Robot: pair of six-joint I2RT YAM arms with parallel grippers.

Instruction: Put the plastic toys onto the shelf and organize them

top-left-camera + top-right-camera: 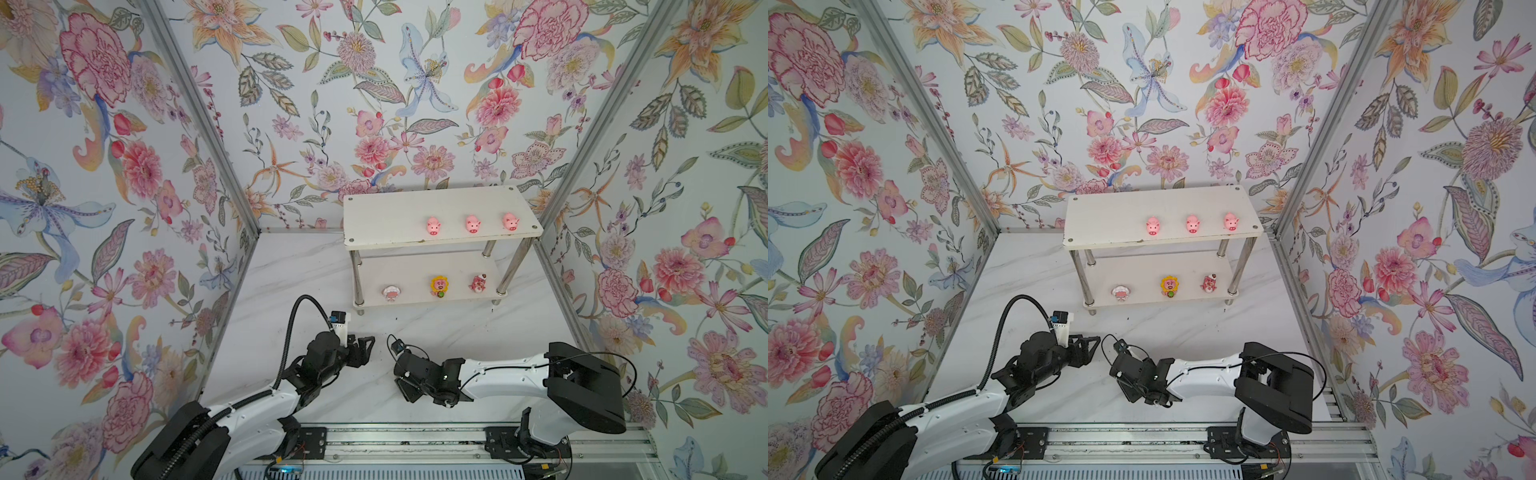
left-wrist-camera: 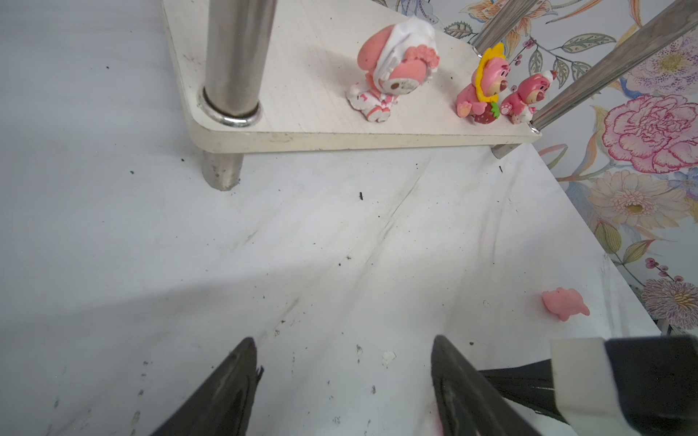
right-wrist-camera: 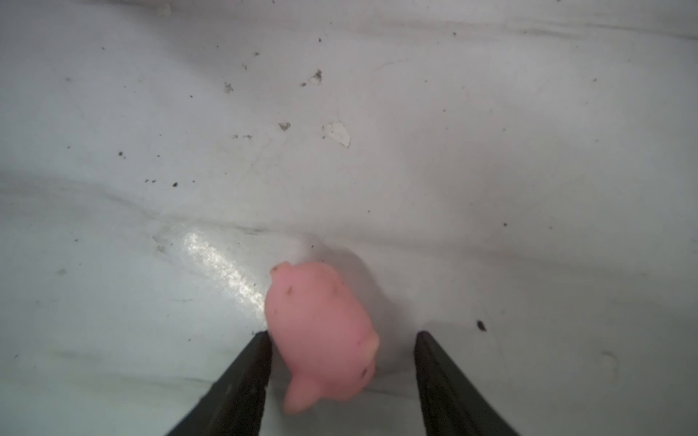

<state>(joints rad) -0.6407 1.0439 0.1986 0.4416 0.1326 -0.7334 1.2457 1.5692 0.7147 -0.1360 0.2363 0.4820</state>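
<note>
Pink pig [image 3: 321, 332] is seen between spread right gripper [image 3: 343, 334] jaws, close against one; left gripper [image 2: 343, 339] is held spread above table [image 2: 151, 245].

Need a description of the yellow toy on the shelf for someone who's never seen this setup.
Find the white two-tier shelf near the back wall, then its lower board. Three toys sit in a row there; the yellow toy is the middle one, between a white-and-pink toy and a dark pink bear. Only it has a ring of yellow petals round its face.
</note>
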